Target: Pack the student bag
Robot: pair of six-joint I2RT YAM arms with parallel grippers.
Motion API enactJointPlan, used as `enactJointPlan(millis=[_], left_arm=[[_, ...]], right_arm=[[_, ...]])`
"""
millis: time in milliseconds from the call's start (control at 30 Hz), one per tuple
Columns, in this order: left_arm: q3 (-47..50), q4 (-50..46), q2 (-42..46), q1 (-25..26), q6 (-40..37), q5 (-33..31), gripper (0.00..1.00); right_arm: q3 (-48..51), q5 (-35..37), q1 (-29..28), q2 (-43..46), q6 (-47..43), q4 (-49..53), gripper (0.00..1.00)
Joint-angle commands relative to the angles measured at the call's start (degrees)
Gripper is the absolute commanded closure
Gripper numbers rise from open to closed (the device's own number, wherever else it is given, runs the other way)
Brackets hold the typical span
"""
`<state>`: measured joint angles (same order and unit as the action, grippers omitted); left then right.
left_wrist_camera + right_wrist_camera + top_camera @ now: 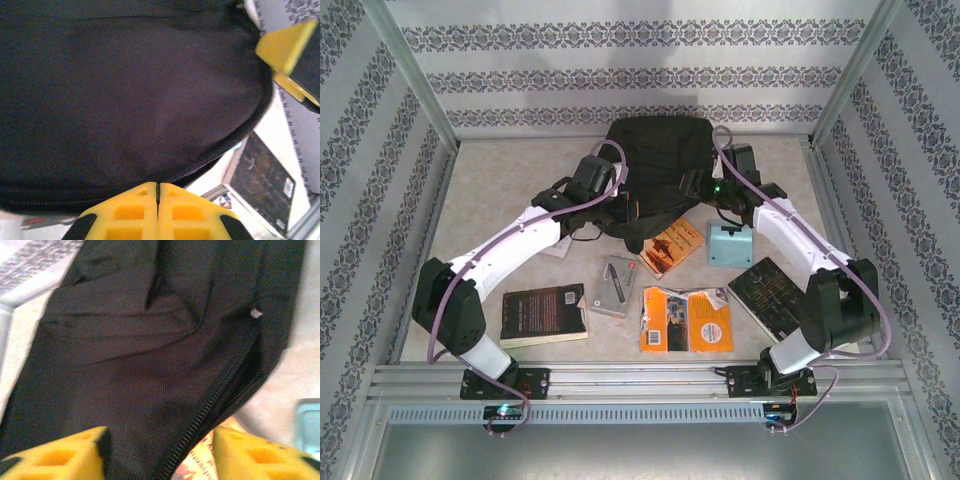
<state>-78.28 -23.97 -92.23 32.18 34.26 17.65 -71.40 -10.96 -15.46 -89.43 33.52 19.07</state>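
Observation:
The student bag (655,150), a large black backpack, lies at the back middle of the table. My left gripper (625,212) is at its near left edge. In the left wrist view that gripper (158,192) is shut, and the bag's zipper edge (220,150) runs straight into its tips. My right gripper (705,187) is at the bag's near right edge. In the right wrist view it (160,445) stands open over the black fabric (150,365) and zipper (210,410), with nothing held. A yellow finger of the right gripper (287,50) shows beside the bag in the left wrist view.
In front of the bag lie an orange book (672,245), a light blue box (728,243), a small grey item (613,285), orange packets (685,318) and two dark books (542,313) (770,295). The orange book (210,465) shows under the right fingers. Patterned walls stand on three sides.

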Motion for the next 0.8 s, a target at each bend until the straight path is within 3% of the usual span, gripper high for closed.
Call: enactJointPlan(millis=[0, 67, 167, 400, 567, 767], left_arm=[[-1.70, 4.11, -2.53, 0.85, 4.77, 4.26, 1.00], [-1.78, 6.01, -3.66, 1.45, 6.34, 5.10, 1.00], [-2.58, 6.70, -5.37, 2.15, 6.99, 5.49, 1.00], [-3.51, 7.41, -6.74, 4.46, 7.99, 5.29, 1.00], [-3.38, 7.48, -5.85, 5.49, 8.36, 4.74, 1.00], [-2.07, 7.71, -3.46, 5.70, 8.55, 3.62, 1.00]], right_arm=[[-3.43, 9.70, 0.14, -0.50, 6.16, 9.66, 0.37], [-2.23, 14.23, -1.10, 1.98, 9.74, 12.77, 0.35], [1.51, 14.65, -2.67, 7.20, 12.90, 12.92, 0.33], [11.83, 6.73, -4.80, 16.56, 31.08, 8.76, 0.34], [19.72, 0.26, -5.92, 16.91, 42.72, -0.75, 0.38], [20.29, -2.44, -7.97, 13.19, 44.09, -9.74, 0.35]])
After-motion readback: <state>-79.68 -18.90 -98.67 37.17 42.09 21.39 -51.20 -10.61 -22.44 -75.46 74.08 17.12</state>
